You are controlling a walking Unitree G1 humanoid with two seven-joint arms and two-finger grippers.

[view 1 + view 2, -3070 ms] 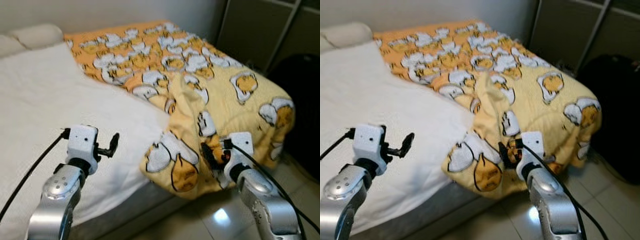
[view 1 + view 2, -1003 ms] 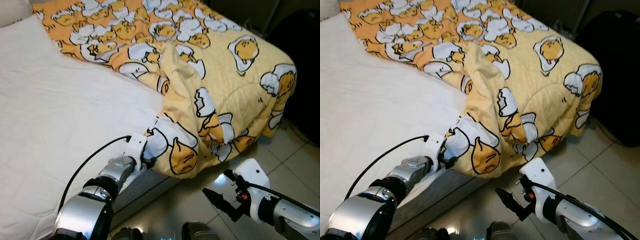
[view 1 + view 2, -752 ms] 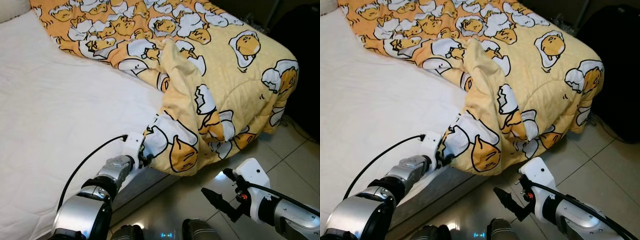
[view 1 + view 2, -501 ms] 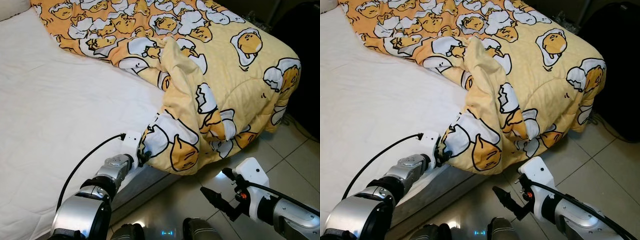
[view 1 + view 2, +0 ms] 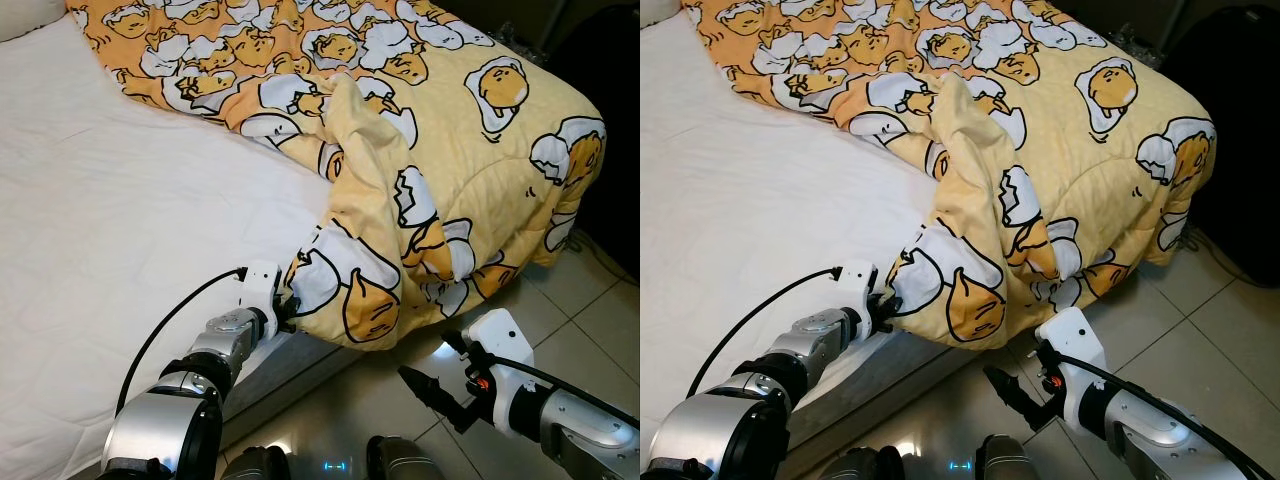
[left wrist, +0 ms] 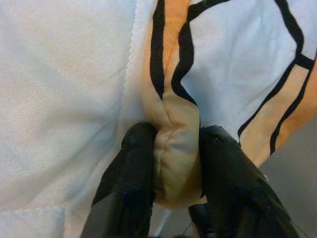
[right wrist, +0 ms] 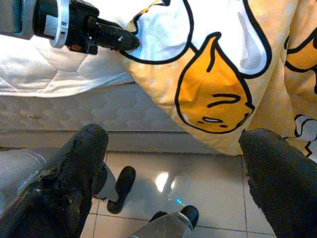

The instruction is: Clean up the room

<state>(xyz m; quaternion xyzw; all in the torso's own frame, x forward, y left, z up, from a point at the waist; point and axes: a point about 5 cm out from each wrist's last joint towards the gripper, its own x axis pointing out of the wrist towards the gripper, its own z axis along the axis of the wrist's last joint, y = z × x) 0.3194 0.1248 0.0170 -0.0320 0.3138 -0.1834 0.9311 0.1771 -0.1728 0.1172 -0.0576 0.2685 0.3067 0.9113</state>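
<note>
Bed with white quilted mattress cover; yellow-orange egg-cartoon quilt bunched over its far side and foot, 1 corner hanging off the near edge above the glossy tiled floor. Left gripper at that mattress edge, 2 fingers clamped on a fold of the quilt's hem. Right gripper high over the floor, just beside the hanging corner, fingers apart, holding nothing.

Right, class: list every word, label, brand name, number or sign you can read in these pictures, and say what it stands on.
There are none to read.
The yellow blanket carries only cartoon egg pictures, no lettering.
The white mattress cover is plain.
The left gripper, pinching the blanket's edge, and the right gripper, open above the floor tiles, show no legible markings.
</note>
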